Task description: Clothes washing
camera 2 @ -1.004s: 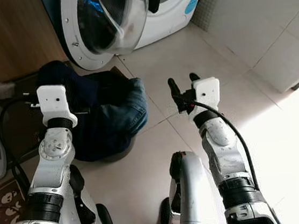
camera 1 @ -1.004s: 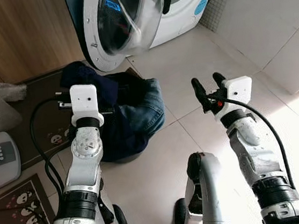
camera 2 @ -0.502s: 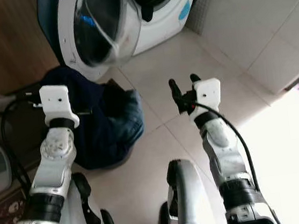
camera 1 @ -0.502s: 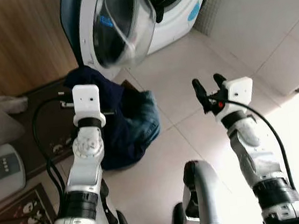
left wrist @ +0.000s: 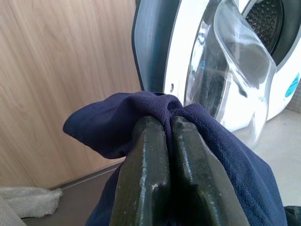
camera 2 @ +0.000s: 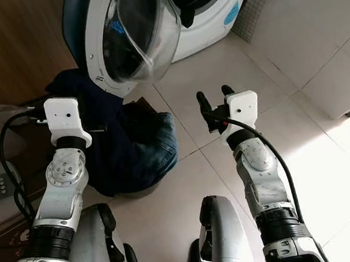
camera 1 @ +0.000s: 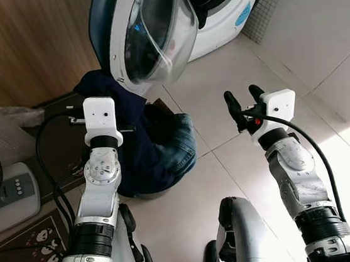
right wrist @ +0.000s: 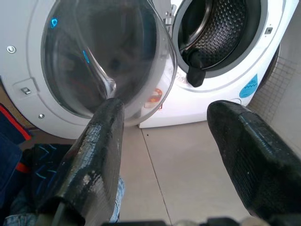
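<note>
A white front-loading washing machine (camera 1: 225, 18) stands ahead with its round glass door (camera 1: 160, 28) swung open; a dark item hangs at the lip of the drum (right wrist: 218, 35). My left gripper (left wrist: 162, 136) is shut on a navy garment (left wrist: 207, 136), lifted in front of the door. Below it, a heap of dark clothes and blue jeans (camera 1: 180, 146) fills a basket on the floor. My right gripper (camera 1: 245, 104) is open and holds nothing, raised over the tiles to the right of the heap, facing the machine.
A wood-panelled wall (camera 1: 19, 41) rises on the left. A brown patterned mat (camera 1: 24, 249) and a white fan base (camera 1: 14, 193) lie at the lower left. A black cable (camera 1: 50, 177) loops beside my left arm. Pale floor tiles (camera 1: 318, 58) stretch to the right.
The camera has shifted, so the washer and door sit slightly differently in view. Both arms are higher; the left stays shut on the navy garment, the right stays open.
</note>
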